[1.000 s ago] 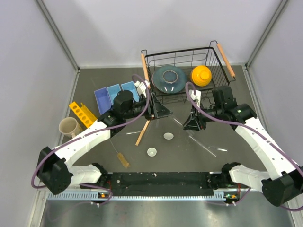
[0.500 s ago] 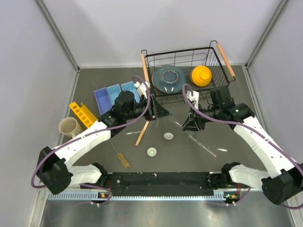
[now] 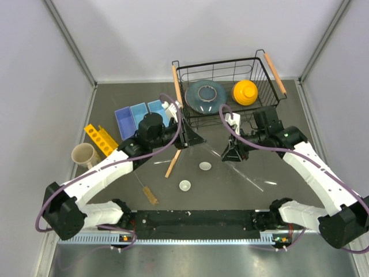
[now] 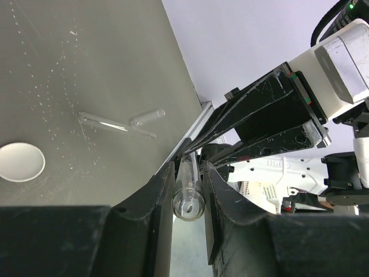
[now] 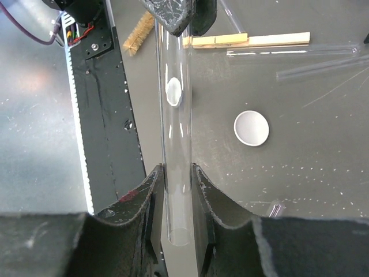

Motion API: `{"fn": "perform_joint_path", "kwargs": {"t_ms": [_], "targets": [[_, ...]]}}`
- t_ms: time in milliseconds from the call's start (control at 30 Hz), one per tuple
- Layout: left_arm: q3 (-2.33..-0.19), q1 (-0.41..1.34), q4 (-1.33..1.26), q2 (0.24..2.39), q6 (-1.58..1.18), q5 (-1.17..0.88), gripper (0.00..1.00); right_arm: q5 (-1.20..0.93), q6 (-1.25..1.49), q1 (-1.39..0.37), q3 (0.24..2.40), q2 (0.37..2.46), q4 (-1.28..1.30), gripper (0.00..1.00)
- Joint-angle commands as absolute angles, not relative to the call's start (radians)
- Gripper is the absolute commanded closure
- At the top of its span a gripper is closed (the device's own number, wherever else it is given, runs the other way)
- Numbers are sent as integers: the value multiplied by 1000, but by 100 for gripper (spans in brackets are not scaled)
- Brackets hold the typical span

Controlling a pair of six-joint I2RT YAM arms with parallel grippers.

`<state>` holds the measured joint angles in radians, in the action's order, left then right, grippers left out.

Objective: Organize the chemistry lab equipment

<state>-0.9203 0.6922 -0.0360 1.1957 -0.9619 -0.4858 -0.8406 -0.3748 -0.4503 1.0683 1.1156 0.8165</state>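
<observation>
One clear glass tube [image 5: 176, 144] hangs above the table, held at both ends by my two grippers. My left gripper [image 4: 188, 190] is shut on one end, whose round open mouth [image 4: 188, 203] faces the left wrist camera. My right gripper [image 5: 176, 190] is shut on the other end. From above, the left gripper [image 3: 198, 138] and right gripper [image 3: 229, 153] face each other. On the table lie a tan wooden stick [image 3: 173, 162], an amber-bristled wire brush [image 3: 150, 194], two white round dishes [image 3: 204, 166] [image 3: 184, 185] and thin clear rods [image 3: 248, 179].
A black wire basket [image 3: 183, 72] at the back holds a blue-grey plate [image 3: 204, 95] and a yellow bowl [image 3: 245, 92]. Three light-blue bins [image 3: 138, 115], a yellow rack [image 3: 101, 139] and a beige cup [image 3: 85, 155] stand at the left.
My right gripper has barely moved. The left gripper has barely moved. The things on the table have stayed put.
</observation>
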Motion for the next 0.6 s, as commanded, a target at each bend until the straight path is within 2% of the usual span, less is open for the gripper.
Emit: {"fn": "perform_joint_path", "kwargs": {"t_ms": [0,100,133,167,233,433,567], "targets": [[-902,696,-31,1123,-936,-471,90,-854,-402,-462,1085,1117,805,73],[-903,696,39,1089,-899,-440,91,-865,-420,-462,1098,1108,825,40],[-907,695,66,1083,-884,-405,91,-861,-445,-460,1109,1103,833,23],[-919,693,140,1062,-865,-387,91,-851,-454,-459,1115,1095,845,19],[-940,686,219,1025,-807,-313,91,-838,-474,-430,1127,1077,851,13],[-1015,611,618,902,-614,-80,91,-868,-512,-289,1074,1029,833,10],[-1075,517,836,862,-508,83,90,-770,-489,-233,988,994,743,7]]}}
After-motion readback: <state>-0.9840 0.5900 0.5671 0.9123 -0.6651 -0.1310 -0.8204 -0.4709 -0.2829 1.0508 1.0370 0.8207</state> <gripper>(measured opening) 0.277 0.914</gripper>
